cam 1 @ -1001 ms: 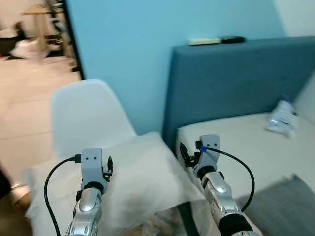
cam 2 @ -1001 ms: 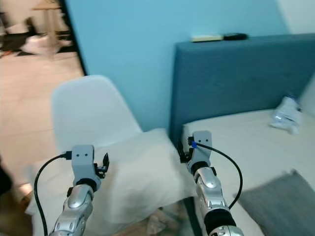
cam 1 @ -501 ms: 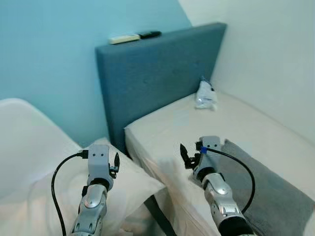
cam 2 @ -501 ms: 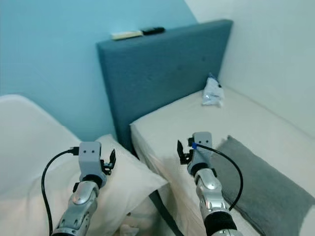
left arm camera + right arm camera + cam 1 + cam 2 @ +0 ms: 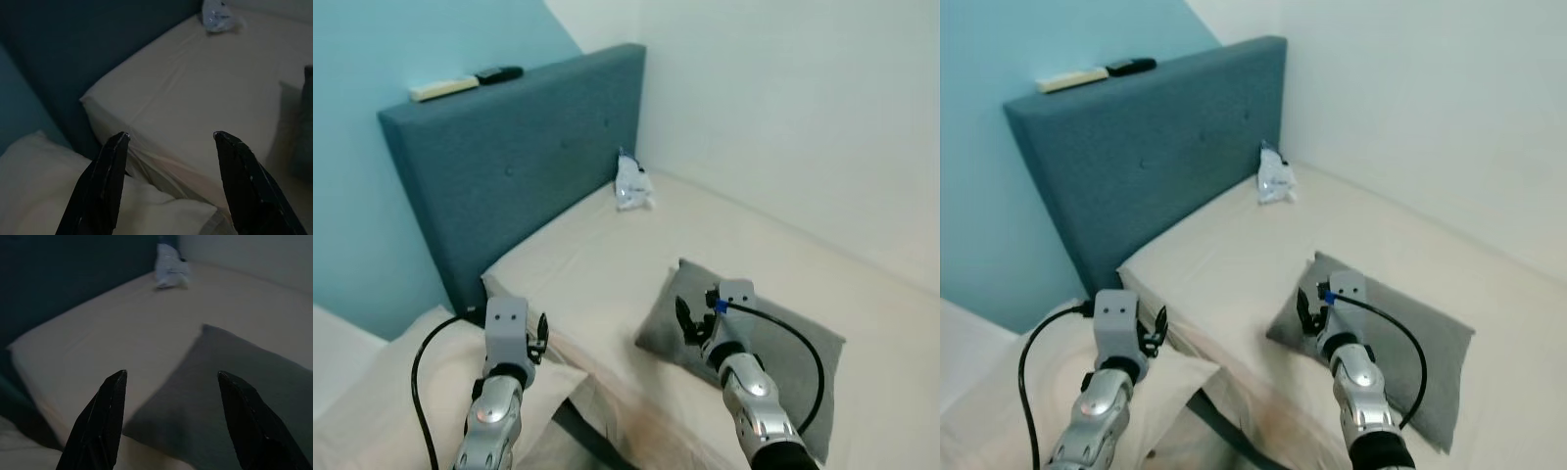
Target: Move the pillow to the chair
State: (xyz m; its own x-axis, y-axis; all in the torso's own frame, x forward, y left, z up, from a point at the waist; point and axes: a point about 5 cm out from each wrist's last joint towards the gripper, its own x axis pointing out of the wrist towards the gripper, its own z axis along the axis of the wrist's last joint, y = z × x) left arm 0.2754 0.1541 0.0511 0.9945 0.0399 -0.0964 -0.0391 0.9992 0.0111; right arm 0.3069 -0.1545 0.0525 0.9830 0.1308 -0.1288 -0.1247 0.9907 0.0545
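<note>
Right pincer above grey pillow

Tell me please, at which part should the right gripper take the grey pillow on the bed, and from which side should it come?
Probably the near corner of the grey pillow, approached from above and the robot's side. The pillow lies flat on the bed, so only an edge fits between two fingers, and that corner lies just under the open right gripper.

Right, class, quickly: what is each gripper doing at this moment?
Left gripper: open, holding nothing, above the white pillow.
Right gripper: open, holding nothing, above the grey pillow.
</note>
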